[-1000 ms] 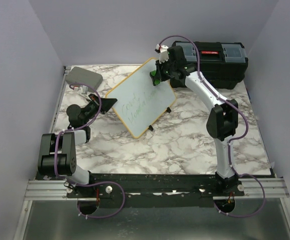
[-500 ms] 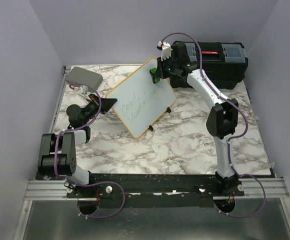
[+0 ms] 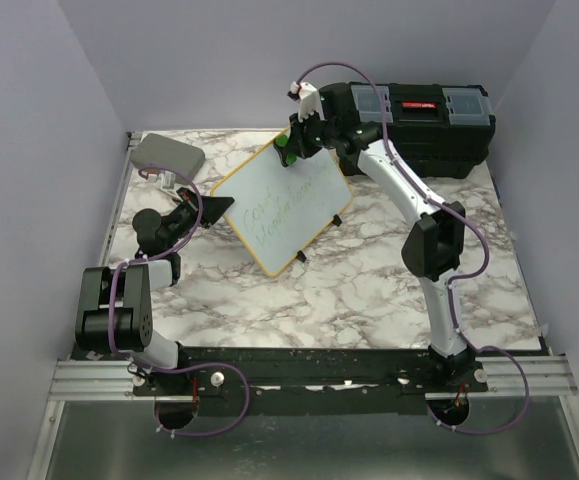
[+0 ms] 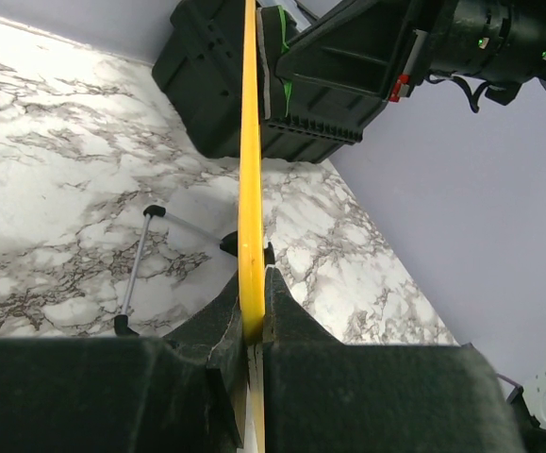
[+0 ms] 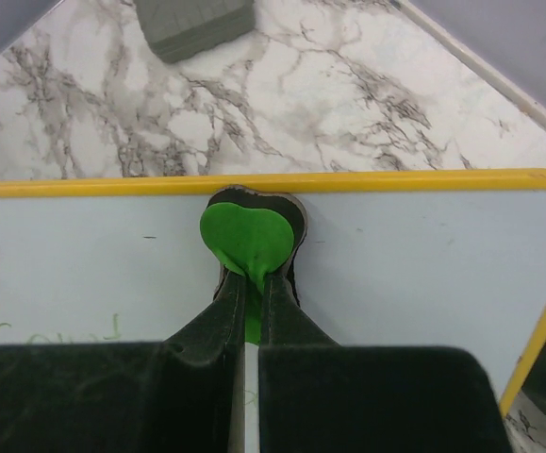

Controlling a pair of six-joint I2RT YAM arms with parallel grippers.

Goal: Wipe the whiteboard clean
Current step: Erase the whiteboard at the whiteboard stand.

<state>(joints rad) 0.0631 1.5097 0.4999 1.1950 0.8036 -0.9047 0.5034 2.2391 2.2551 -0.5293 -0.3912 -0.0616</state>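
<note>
The left tool (image 4: 252, 326) clamps the whiteboard (image 3: 281, 205) edge; the right tool (image 5: 250, 283) pinches a green pad (image 5: 249, 236) against its top. A black toolbox (image 3: 434, 120) crowds behind, grey case (image 3: 167, 153) nearby; the green writing (image 3: 272, 216) is illegible.

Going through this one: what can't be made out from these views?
Top external: the green writing on the whiteboard is too small to read. In the right wrist view the base of the right fingers hides most of it.
Left wrist: the whiteboard is edge-on, so only its yellow frame shows, not its face.
Right wrist: the green piece is mostly in view, but its lower end is hidden between the right fingers, so its full shape is unclear.
</note>
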